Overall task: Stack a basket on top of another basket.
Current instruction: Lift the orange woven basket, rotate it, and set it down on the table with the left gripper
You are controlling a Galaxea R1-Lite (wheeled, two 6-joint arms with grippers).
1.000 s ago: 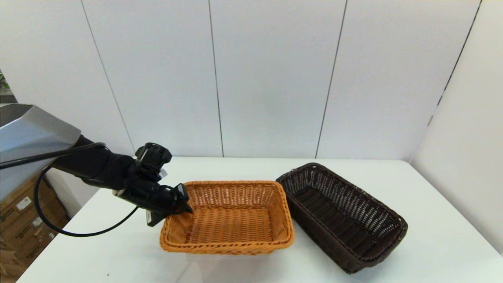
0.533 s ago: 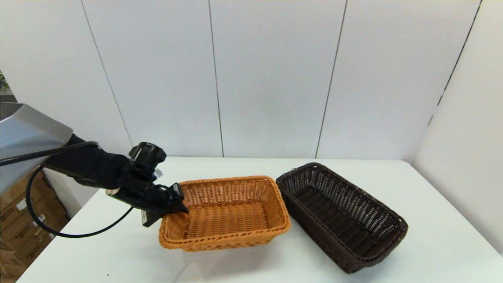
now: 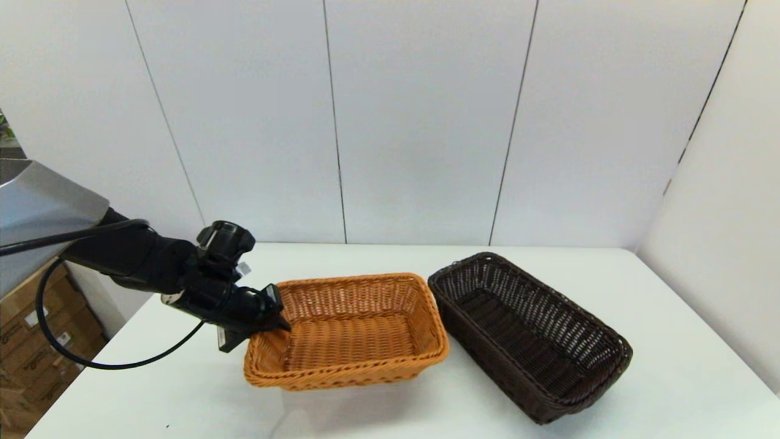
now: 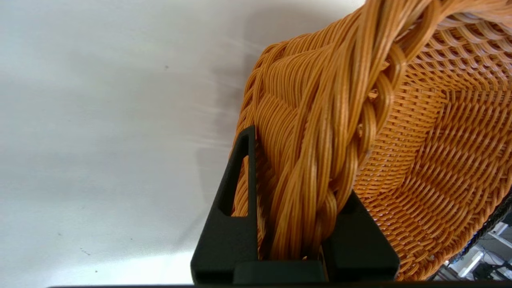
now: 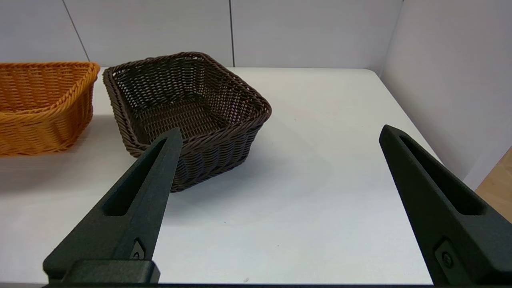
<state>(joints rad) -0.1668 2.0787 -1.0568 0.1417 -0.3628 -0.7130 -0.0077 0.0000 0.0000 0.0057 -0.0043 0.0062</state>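
Note:
The orange-tan basket (image 3: pixel 353 332) hangs a little above the white table (image 3: pixel 670 390), left of centre in the head view, casting a shadow below. My left gripper (image 3: pixel 268 320) is shut on the braided rim of its left short end. The left wrist view shows the rim (image 4: pixel 340 120) pinched in my left gripper (image 4: pixel 298 168). The dark brown basket (image 3: pixel 530 335) rests on the table just to its right, at an angle and untouched. The right wrist view shows my right gripper (image 5: pixel 280 131) open, well above the table and short of the dark basket (image 5: pixel 184 108). The orange basket (image 5: pixel 40 104) lies beyond.
White wall panels (image 3: pixel 426 122) close the table at the back and along the right side. Cardboard boxes (image 3: pixel 24 329) stand on the floor past the table's left edge. The left arm's black cable (image 3: pixel 122 363) loops over the left part of the table.
The left gripper has drawn the orange basket slightly left. The dark basket has not moved.

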